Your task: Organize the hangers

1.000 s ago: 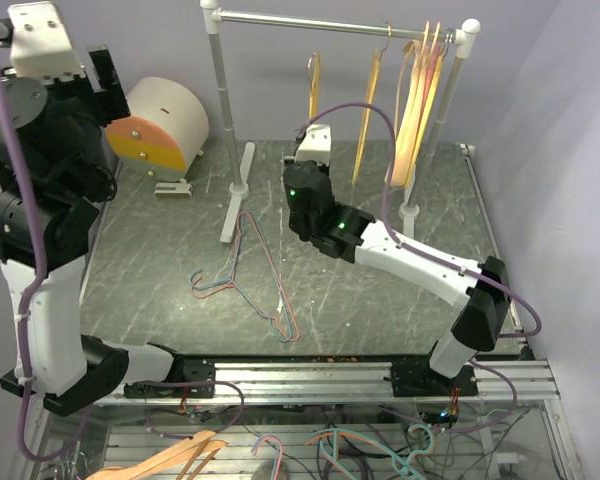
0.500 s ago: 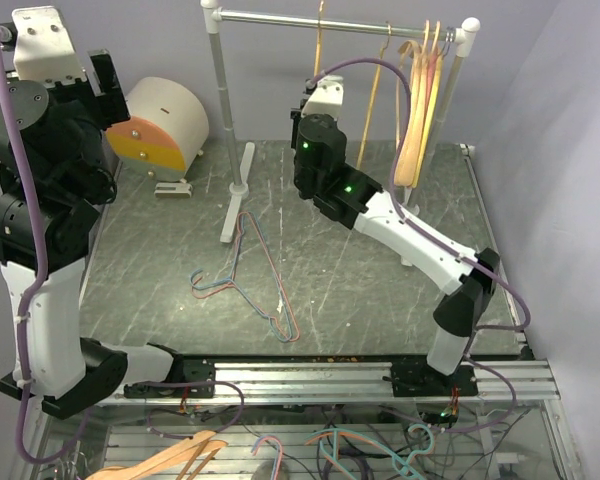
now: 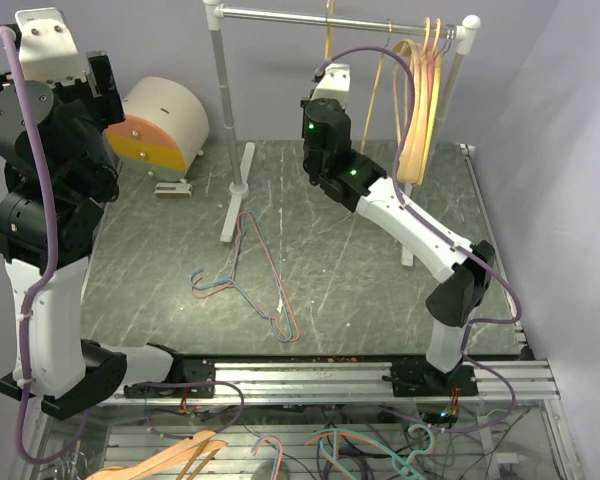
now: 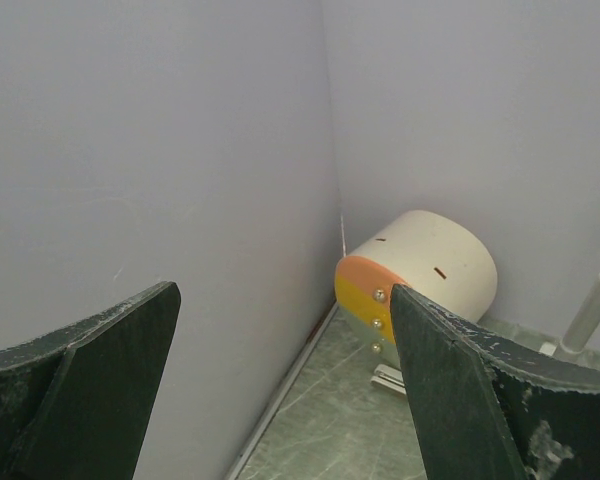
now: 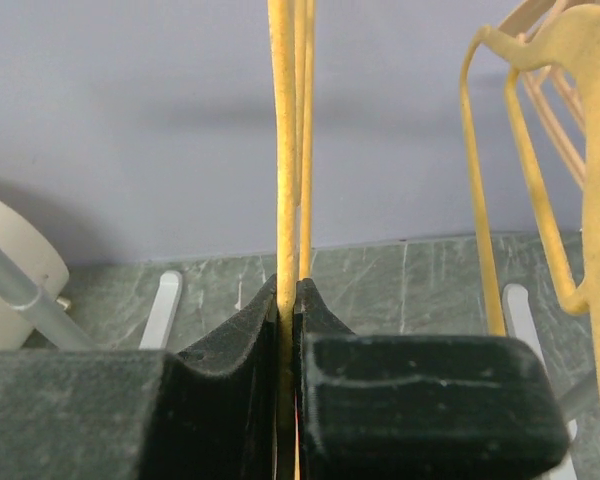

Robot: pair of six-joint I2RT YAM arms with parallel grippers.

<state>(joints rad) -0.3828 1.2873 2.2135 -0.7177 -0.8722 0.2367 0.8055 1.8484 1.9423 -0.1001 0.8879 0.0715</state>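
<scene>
Right arm (image 3: 410, 225) stretched up at metal clothes rail (image 3: 280, 17), right gripper (image 5: 287, 300) clamping a yellow plastic hanger (image 5: 283, 150); left gripper (image 4: 280, 380) raised, spread wide, empty.

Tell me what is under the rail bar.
A yellow hanger clamped in the right hand, plus yellow and peach hangers toward the right post; overlap hides their count.

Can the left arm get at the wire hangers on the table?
Probably yes. The wire hangers lie in the open left of centre, nothing on them; the right arm is up at the rail. The left tool is open, raised.
</scene>
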